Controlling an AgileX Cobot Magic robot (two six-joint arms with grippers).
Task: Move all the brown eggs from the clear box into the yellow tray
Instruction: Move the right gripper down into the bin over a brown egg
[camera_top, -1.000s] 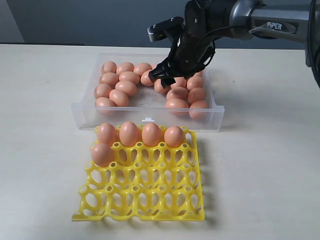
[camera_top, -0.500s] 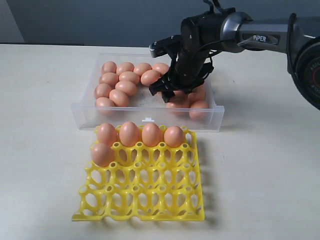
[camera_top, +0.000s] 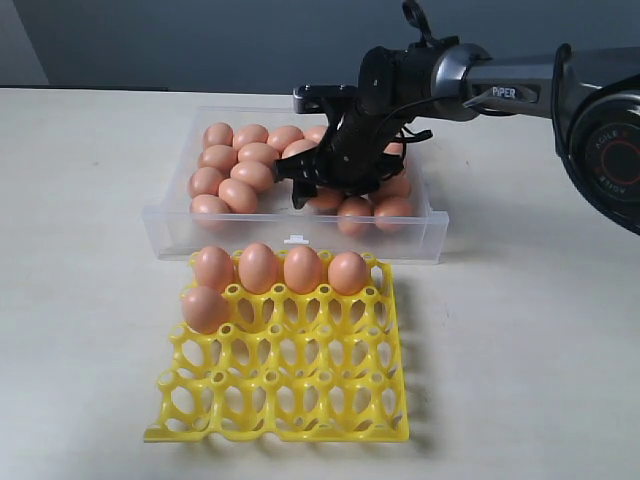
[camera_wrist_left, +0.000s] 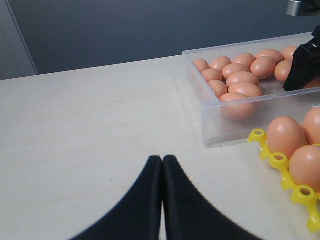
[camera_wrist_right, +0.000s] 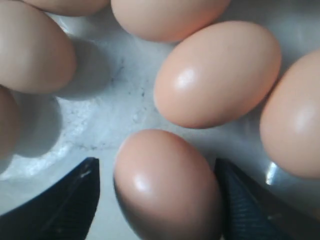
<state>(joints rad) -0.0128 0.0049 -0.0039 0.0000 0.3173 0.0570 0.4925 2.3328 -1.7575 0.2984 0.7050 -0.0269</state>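
Several brown eggs (camera_top: 240, 165) lie in the clear box (camera_top: 300, 243) at the back. Five more stand in the yellow tray (camera_top: 300, 390): a row of eggs (camera_top: 258, 268) along its far edge and one at the left in front of them. My right gripper (camera_top: 325, 190) is down inside the box, open, with one egg (camera_wrist_right: 167, 185) between its fingers. One finger (camera_wrist_right: 65, 205) stands clear of that egg; the other (camera_wrist_right: 250, 205) is right against it. My left gripper (camera_wrist_left: 162, 159) is shut and empty over bare table, left of the box (camera_wrist_left: 220, 130).
The tray sits just in front of the box, almost touching its front wall. Other eggs (camera_wrist_right: 217, 72) crowd close around the one between my right fingers. Bare box floor (camera_wrist_right: 100, 120) shows beside it. Open table lies to the left and right.
My right gripper has dropped into the box and shifted left, from above the right-hand eggs to floor level around one egg. The left gripper and tray eggs are unchanged.
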